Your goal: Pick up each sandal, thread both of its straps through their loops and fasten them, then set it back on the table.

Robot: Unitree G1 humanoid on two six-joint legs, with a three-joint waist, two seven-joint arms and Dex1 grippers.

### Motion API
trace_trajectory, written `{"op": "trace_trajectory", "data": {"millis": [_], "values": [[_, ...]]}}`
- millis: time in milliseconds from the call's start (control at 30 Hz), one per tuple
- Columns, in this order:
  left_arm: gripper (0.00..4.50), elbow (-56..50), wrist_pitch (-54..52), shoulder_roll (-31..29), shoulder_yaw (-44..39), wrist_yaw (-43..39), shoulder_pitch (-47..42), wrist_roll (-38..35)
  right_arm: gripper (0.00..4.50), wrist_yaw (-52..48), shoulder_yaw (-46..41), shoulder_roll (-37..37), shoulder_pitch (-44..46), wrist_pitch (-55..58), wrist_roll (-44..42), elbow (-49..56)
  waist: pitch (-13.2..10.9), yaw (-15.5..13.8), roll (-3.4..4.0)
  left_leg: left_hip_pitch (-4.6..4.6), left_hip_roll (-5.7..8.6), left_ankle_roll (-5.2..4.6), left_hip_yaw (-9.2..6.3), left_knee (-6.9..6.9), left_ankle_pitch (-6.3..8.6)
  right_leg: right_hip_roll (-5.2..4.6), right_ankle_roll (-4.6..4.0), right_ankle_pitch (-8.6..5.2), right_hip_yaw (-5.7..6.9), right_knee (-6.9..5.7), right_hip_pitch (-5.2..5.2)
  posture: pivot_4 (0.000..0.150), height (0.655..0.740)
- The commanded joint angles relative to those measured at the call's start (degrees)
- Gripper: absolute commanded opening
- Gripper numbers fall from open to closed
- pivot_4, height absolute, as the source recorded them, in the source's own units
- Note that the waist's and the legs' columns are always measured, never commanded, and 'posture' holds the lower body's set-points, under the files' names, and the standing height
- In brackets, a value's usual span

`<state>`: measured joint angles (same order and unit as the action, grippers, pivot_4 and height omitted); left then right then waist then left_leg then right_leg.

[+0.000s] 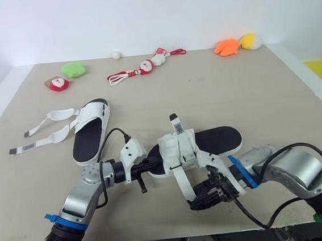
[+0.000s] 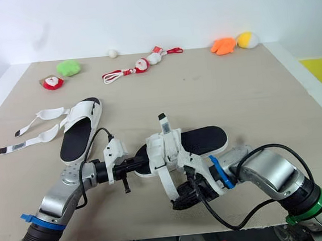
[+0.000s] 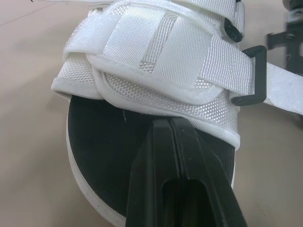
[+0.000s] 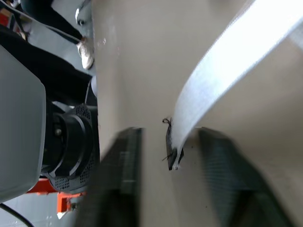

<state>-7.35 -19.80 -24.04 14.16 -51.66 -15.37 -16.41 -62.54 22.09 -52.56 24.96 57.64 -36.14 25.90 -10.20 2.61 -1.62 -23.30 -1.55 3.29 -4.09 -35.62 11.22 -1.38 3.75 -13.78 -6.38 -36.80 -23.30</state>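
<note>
Left claw (image 1: 147, 167), seen from the head, meets one end of a white sandal (image 1: 208, 141) with a black insole. The sandal lies between this claw and the right claw (image 1: 205, 199), beside which a loose strap (image 1: 182, 184) trails. Beyond the left claw a second sandal (image 1: 91, 133) lies with its straps splayed open on the beige table (image 1: 249, 89). Plush toys (image 1: 227, 46) line the far edge under a white wall (image 1: 54, 22).

From the left wrist, its fingers (image 3: 161, 156) are closed tip to tip over the insole (image 3: 104, 142), just short of the woven upper and a black loop (image 3: 251, 75).

From the right wrist, its fingers (image 4: 120, 179) stand apart, gripping nothing, with the strap between them.
</note>
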Motion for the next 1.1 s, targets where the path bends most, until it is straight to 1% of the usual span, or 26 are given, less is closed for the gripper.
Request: {"op": "trace_trajectory", "data": {"millis": [33,67,100,200,333,433,533,600,667,767,833,933,967,1000,1100], "values": [[0.00,3.4,-2.6,-0.9,2.6,0.3,2.7,2.2,3.93,-2.6,-1.5,-3.3,-2.2,-10.6,5.7,3.0,0.0,0.0,0.00,0.00,0.00,0.00,0.00,0.00,0.00,0.00,0.00,0.00,0.00,0.00,0.00,0.150,0.7400],[0.00,3.4,-2.7,-0.9,2.6,0.3,2.7,2.2,4.42,-4.1,-1.8,-4.5,-3.5,-15.1,7.5,3.1,0.0,0.0,0.00,0.00,0.00,0.00,0.00,0.01,0.00,0.00,-0.01,-0.01,0.00,0.00,0.00,0.150,0.7400],[0.00,3.4,-2.7,-0.9,2.5,0.3,2.6,2.2,4.42,-5.1,-2.0,-5.3,-4.5,-18.3,8.9,3.1,0.0,0.0,0.00,0.00,0.00,0.01,0.00,0.02,0.01,-0.01,-0.01,-0.04,0.00,0.00,0.00,0.150,0.7400],[0.00,3.3,-2.8,-1.1,2.4,0.2,2.8,2.1,4.42,-7.9,-3.9,-8.0,-9.4,-37.7,16.9,-0.2,0.0,0.0,-0.03,0.00,0.01,0.02,0.01,0.02,0.01,-0.02,0.02,-0.06,0.00,0.00,0.01,0.150,0.7400],[0.00,3.3,-2.8,-0.9,2.4,0.2,2.9,2.2,4.42,-7.5,-7.0,-5.6,-11.1,-65.5,25.6,-11.0,0.0,0.0,-0.01,0.08,0.01,0.03,0.05,0.01,0.02,-0.03,0.06,-0.04,0.00,0.00,0.04,0.150,0.7400],[0.00,3.1,-2.8,-0.8,2.7,0.2,3.2,2.2,4.42,-7.4,-7.8,-2.8,-8.7,-87.6,29.6,-19.9,0.0,0.1,-0.03,0.19,-0.02,0.02,0.08,-0.04,0.01,-0.02,0.08,-0.02,0.00,0.00,0.15,0.150,0.7400],[0.00,3.2,-2.7,-0.8,2.7,-0.1,3.1,2.2,4.42,-3.8,-7.8,1.9,-3.8,-113.2,35.5,-29.1,0.0,0.1,0.05,0.25,-0.01,0.02,0.08,0.00,0.01,-0.02,0.07,-0.02,-0.02,-0.01,0.21,0.150,0.7400],[0.00,3.3,-2.8,-0.8,2.8,-0.2,3.0,2.2,4.42,-1.2,-7.4,4.3,-0.9,-126.6,40.4,-33.8,0.0,0.1,0.03,0.31,-0.03,0.02,0.07,0.01,0.01,0.01,0.07,-0.02,-0.02,-0.01,0.25,0.150,0.7400],[0.00,3.3,-2.8,-0.7,2.8,-0.3,2.8,2.1,4.42,0.9,-7.2,6.2,1.2,-136.7,44.9,-37.7,0.0,0.1,0.05,0.33,-0.02,0.02,0.08,0.01,0.01,0.00,0.05,-0.01,-0.02,-0.01,0.29,0.150,0.7400],[0.00,3.5,-2.8,-0.7,3.0,-0.4,2.6,2.2,4.42,4.7,-8.3,9.8,3.0,-145.6,50.1,-41.6,0.0,0.1,-0.01,0.35,-0.02,0.02,0.06,0.02,0.01,0.01,0.01,-0.03,-0.02,-0.01,0.35,0.150,0.7400],[0.00,3.4,-2.8,-0.7,3.0,-0.3,2.6,2.1,4.42,7.0,-8.9,11.3,3.6,-147.9,52.5,-42.3,0.0,0.0,-0.01,0.46,0.02,0.02,0.06,0.07,0.01,-0.01,-0.10,-0.04,-0.10,-0.01,0.48,0.150,0.7400],[0.00,3.4,-2.8,-0.6,3.1,-0.2,2.7,2.1,4.42,10.0,-9.2,12.2,4.2,-149.8,56.8,-43.0,0.0,0.1,-0.04,0.58,0.03,0.02,0.06,0.07,0.01,-0.01,-0.19,-0.04,-0.13,-0.04,0.59,0.150,0.7400],[0.00,3.4,-2.8,-0.6,3.1,-0.2,2.7,2.1,4.42,10.8,-8.9,12.4,4.3,-150.0,57.9,-42.9,0.0,0.1,-0.04,0.87,0.03,0.02,0.06,0.10,0.01,-0.02,-0.27,-0.09,-0.14,-0.04,0.89,0.150,0.7400],[0.00,3.4,-2.8,-0.6,3.1,-0.2,2.7,2.1,4.42,11.8,-8.6,12.5,4.4,-150.1,59.0,-42.8,0.0,0.1,-0.04,0.96,0.03,0.02,0.06,0.12,0.01,-0.02,-0.29,-0.10,-0.14,-0.04,0.96,0.150,0.7400],[0.00,3.3,-2.8,-0.7,2.9,0.0,2.7,2.1,4.42,14.7,-8.3,12.8,4.7,-150.1,61.5,-42.7,0.0,0.1,-0.03,1.08,0.02,0.02,0.06,0.15,0.01,-0.01,-0.32,-0.11,-0.15,-0.08,1.03,0.150,0.7400]]}}
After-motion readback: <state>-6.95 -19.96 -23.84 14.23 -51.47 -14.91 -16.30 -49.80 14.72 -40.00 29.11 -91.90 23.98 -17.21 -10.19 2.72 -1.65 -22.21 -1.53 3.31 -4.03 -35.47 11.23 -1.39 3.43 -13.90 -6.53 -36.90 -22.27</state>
